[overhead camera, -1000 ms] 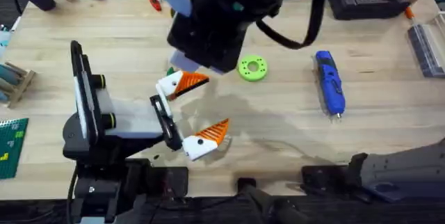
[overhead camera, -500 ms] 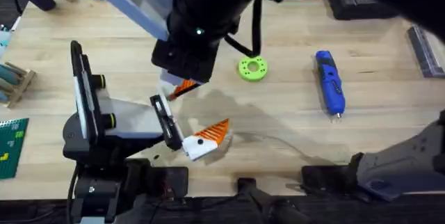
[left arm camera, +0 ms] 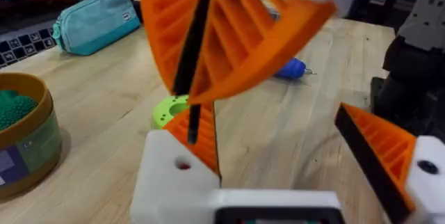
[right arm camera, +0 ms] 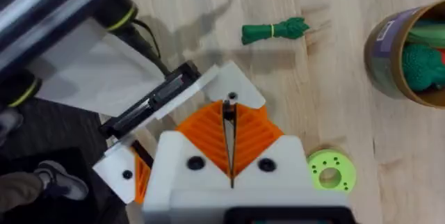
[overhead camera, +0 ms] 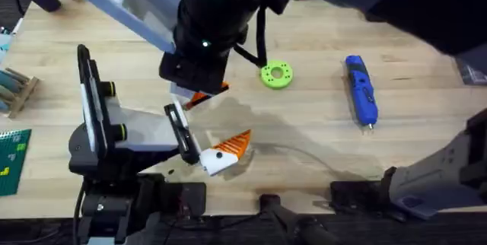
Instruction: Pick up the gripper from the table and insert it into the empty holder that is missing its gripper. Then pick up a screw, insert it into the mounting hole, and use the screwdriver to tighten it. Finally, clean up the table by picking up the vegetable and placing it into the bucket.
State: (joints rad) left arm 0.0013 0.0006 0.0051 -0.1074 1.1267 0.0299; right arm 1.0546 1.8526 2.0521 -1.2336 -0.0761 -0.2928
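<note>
My right gripper [right arm camera: 229,137] is shut on the thin dark screw. The gripper, a white block with an orange tip, is seated on the black holder [right arm camera: 149,102] on the stand [overhead camera: 114,135]. From above, the gripper [overhead camera: 199,99] peeks out under the dark right arm, on the holder's end [overhead camera: 175,116]. My left gripper [left arm camera: 278,182] is open: its dotted finger [overhead camera: 224,152] is mounted on the holder's near end. The blue screwdriver [overhead camera: 361,93] lies at the right. The green vegetable [right arm camera: 274,29] lies on the table near the bucket [right arm camera: 410,57]. The screw shows at my right gripper's tips.
A lime-green ring [overhead camera: 276,74] lies right of the mounted gripper. The bucket [left arm camera: 21,140] holds green items. A teal pouch [left arm camera: 94,19] sits at the back. A green board [overhead camera: 14,160] and wooden bits [overhead camera: 19,89] sit at the left edge.
The right arm has moved left and lower towards the white-and-orange piece on the holder's end. It now covers more of the back of the table.
</note>
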